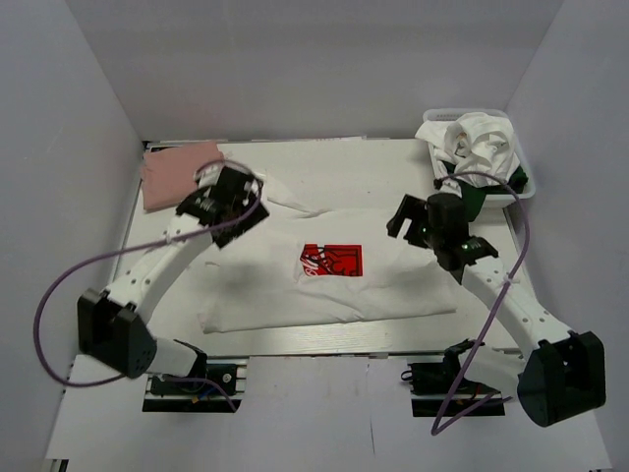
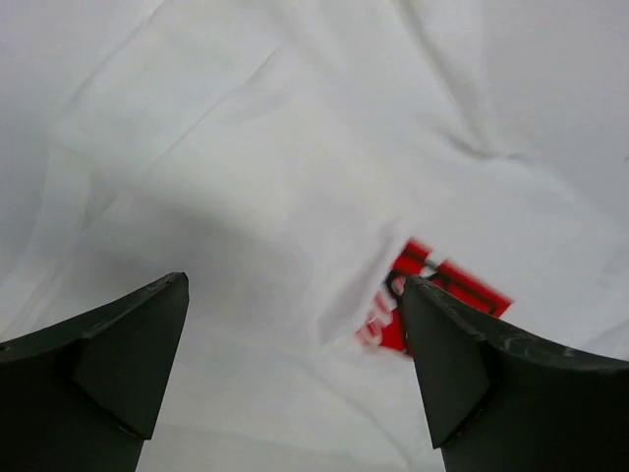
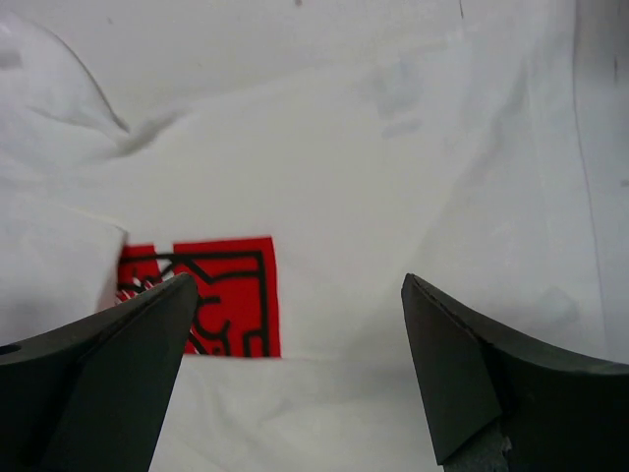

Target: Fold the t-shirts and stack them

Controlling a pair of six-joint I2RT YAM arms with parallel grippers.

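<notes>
- My left end effector (image 2: 293, 295) has its jaws wide apart with nothing between them. It hangs over the white tee (image 1: 334, 285), left of centre in the top view.
- My right end effector (image 3: 298, 285) is also spread and empty, over the same tee right of centre.
- The tee lies spread across the middle of the worktop (image 1: 393, 157) with its red print (image 1: 331, 262) face up. Its upper-left part is rumpled, and in the left wrist view a flap laps over the print's edge.
- A pink tee (image 1: 175, 175) lies at upper left. More tees (image 1: 472, 138) are heaped in the basket (image 1: 529, 177) at upper right.
- Risk: if I pinch at the rumple I may catch 1 layer instead of 2, and the fold would come out skewed.
- Risk: if my 2 sides close unevenly, 1 may miss the cloth while the other drags the tee crooked.
- Risk: a pull toward upper left could shove the pink tee. My right arm works near the basket and could snag the heap.
</notes>
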